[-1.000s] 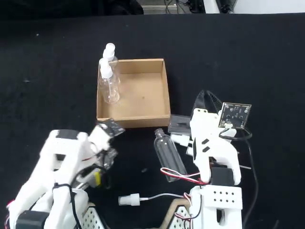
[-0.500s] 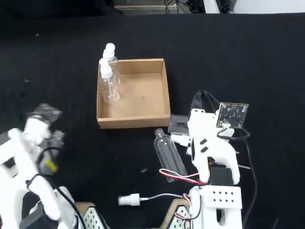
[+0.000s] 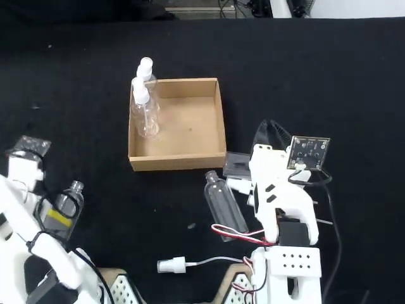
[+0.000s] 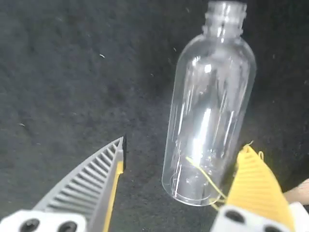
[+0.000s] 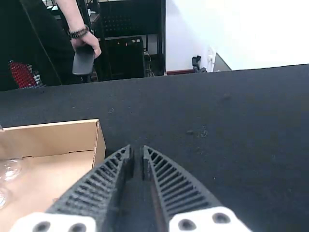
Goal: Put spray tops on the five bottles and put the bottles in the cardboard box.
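The cardboard box (image 3: pixel 190 123) stands mid-table, and two bottles with spray tops (image 3: pixel 144 104) stand upright at its left wall. At the table's left edge lies a clear uncapped bottle (image 3: pixel 67 204) (image 4: pixel 207 96). My left gripper (image 4: pixel 183 144) is open just above it, one finger on each side of the bottle's base. A second uncapped bottle (image 3: pixel 224 204) lies in front of the box, beside the right arm (image 3: pixel 278 190). A loose spray top (image 3: pixel 172 265) with its tube lies near the front edge. My right gripper (image 5: pixel 136 151) is shut and empty, right of the box (image 5: pixel 53 140).
The arm bases (image 3: pixel 285 269) take up the front edge. Red and white cables (image 3: pixel 237 234) trail by the lying bottle. The black table is open behind and to the right of the box.
My left arm has swung from in front of the box to the table's left edge, and now hangs over the uncapped bottle there. The right arm has not moved.
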`<state>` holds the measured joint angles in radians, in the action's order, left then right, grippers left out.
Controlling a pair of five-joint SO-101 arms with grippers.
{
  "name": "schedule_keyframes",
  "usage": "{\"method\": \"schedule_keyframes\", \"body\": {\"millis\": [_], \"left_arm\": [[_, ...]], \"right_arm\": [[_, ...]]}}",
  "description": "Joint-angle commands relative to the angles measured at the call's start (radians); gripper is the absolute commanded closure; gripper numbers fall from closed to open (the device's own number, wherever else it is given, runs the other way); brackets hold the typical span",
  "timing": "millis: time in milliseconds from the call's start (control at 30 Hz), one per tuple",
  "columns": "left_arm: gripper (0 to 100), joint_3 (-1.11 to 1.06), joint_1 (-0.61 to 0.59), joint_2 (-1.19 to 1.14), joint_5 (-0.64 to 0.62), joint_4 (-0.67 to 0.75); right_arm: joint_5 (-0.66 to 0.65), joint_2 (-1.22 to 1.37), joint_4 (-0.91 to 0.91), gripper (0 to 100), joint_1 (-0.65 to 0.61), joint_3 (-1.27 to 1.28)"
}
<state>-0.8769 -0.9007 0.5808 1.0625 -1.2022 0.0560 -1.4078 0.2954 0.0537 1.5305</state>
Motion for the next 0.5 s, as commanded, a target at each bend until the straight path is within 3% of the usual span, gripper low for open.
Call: {"method": "schedule_keyframes", "body": {"millis": [0,167,467], "left_arm": [[68,0.113,0.120,0.000,-0.063,-0.051],[68,0.127,0.202,-0.057,-0.180,-0.003],[68,0.219,0.211,-0.285,-0.178,0.008]], "right_arm": [[0.009,-0.018,-0.021,98.0,-0.009,-0.028],[0.009,-0.018,-0.021,98.0,-0.009,-0.025],[0.009,-0.018,-0.021,98.0,-0.009,-0.025]]}}
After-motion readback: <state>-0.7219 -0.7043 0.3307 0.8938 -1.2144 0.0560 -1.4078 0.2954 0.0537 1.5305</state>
